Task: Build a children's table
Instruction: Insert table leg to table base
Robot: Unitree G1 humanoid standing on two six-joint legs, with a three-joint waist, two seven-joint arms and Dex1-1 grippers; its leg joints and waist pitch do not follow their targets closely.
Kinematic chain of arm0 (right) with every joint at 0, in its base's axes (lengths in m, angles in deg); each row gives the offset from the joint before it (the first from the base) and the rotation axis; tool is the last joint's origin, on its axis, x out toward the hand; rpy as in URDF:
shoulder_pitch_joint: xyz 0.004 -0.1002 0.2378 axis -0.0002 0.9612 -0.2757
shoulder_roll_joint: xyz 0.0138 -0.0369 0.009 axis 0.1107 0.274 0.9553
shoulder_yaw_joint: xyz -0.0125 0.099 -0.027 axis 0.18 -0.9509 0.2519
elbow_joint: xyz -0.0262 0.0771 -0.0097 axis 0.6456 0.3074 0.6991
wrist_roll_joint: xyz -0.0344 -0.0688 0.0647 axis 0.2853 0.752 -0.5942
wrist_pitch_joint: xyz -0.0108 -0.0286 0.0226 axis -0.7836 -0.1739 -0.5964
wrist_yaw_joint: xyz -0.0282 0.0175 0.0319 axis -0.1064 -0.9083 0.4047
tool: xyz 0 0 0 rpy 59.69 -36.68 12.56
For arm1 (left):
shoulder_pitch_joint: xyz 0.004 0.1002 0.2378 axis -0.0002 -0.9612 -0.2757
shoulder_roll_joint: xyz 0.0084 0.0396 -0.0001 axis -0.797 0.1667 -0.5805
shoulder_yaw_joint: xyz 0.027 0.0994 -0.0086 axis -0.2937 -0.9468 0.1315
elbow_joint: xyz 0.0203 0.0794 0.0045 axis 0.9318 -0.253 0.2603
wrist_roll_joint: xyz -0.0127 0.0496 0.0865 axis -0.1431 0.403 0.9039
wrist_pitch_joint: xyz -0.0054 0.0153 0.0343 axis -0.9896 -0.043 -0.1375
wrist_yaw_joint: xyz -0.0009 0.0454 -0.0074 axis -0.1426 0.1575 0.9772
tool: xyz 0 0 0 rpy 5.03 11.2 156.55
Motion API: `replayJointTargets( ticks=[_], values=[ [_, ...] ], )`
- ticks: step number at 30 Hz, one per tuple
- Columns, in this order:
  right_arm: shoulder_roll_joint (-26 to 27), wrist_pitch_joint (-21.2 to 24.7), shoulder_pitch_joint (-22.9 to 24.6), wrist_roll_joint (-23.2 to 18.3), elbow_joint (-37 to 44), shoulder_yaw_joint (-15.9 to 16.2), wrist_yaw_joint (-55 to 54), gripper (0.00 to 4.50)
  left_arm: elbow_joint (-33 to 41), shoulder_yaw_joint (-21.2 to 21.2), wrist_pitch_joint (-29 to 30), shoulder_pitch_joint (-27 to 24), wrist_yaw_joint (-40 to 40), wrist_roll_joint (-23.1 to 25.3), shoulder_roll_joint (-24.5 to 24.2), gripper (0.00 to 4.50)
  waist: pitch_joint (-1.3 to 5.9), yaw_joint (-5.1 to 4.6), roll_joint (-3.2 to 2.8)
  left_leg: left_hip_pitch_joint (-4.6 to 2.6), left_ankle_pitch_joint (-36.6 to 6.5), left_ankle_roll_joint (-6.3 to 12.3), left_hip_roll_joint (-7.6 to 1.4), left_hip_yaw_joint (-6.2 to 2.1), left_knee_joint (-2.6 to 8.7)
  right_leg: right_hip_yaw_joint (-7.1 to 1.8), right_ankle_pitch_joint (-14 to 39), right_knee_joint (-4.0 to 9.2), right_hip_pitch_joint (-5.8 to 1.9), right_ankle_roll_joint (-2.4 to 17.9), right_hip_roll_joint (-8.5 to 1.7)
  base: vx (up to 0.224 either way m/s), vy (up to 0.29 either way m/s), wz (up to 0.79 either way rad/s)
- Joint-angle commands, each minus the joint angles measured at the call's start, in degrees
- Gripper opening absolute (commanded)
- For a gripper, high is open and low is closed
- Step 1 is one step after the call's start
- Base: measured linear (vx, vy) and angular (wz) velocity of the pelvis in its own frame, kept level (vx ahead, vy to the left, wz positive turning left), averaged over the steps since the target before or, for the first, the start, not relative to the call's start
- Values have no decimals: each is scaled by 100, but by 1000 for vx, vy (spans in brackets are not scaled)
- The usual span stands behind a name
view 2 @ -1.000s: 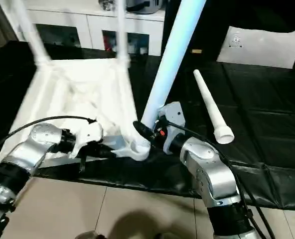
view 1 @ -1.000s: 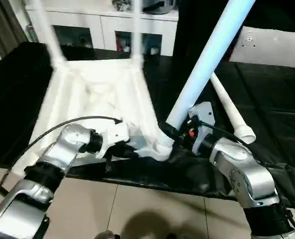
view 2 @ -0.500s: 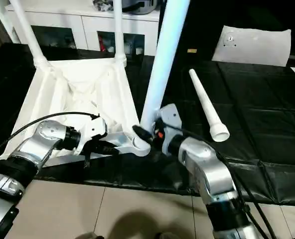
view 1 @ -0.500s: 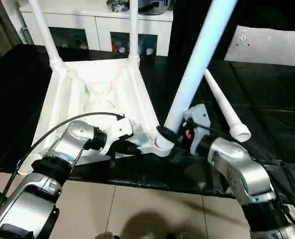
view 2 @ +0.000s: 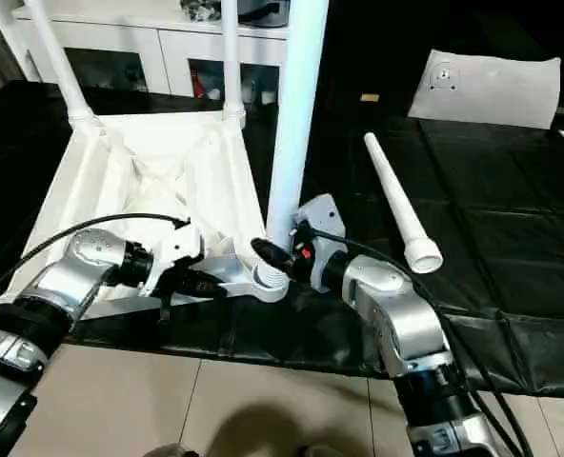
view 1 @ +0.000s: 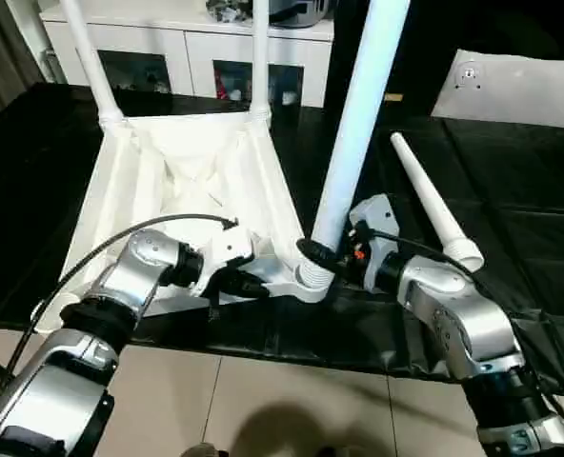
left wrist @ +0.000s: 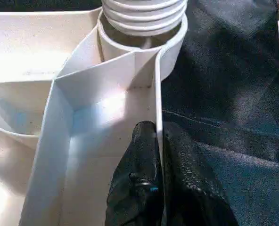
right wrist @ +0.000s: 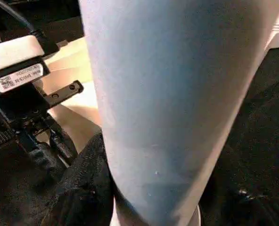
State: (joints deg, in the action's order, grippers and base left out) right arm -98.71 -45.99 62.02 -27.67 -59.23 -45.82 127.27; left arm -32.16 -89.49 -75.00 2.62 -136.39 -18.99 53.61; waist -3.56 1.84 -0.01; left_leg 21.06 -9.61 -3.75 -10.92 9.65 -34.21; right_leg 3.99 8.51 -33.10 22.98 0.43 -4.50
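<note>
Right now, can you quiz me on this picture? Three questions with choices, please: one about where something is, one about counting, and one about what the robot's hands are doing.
1. Where is the loose leg?
A. on the black mat, to the right of the top
B. inside the top
C. on the floor

2. How many legs stand up from the top?
A. one
B. three
C. four

3. What do the left fingers do?
A. hang open in the air
B. pinch the top's rim
C. hold the loose leg

Answers:
1 A, it lies on the mat, apart from the top.
2 B, two at the far corners, one at the near socket.
3 B, they close on the thin wall.
</note>
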Motion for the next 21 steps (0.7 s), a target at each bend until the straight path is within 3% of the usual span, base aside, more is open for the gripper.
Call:
replayJointTargets(
  ticks=[1, 8, 21],
  values=[
    [21, 138, 17, 29, -246, 163, 68, 190, 62, 107, -83, 110, -94, -74, 93, 0, 336, -33, 35, -150, -2375, -25, -137, -88, 435, -153, 3688, 596, -118, 444, -376, 0, 0, 0],
    [78, 27, -119, 89, -492, 195, 146, 190, 182, 79, -135, 72, -186, -55, 77, 0, 331, -34, 29, -143, -2427, -40, -151, -93, 455, -164, 3564, 577, -117, 496, -372, 0, 0, 0],
    [-153, 62, -154, 169, -678, 242, 389, 190, 68, 120, -194, 110, -72, 11, 27, 0, 304, -42, 32, -170, -2553, -40, -138, -100, 445, -144, 3922, 638, -80, 351, -371, 0, 0, 0]
  ],
)
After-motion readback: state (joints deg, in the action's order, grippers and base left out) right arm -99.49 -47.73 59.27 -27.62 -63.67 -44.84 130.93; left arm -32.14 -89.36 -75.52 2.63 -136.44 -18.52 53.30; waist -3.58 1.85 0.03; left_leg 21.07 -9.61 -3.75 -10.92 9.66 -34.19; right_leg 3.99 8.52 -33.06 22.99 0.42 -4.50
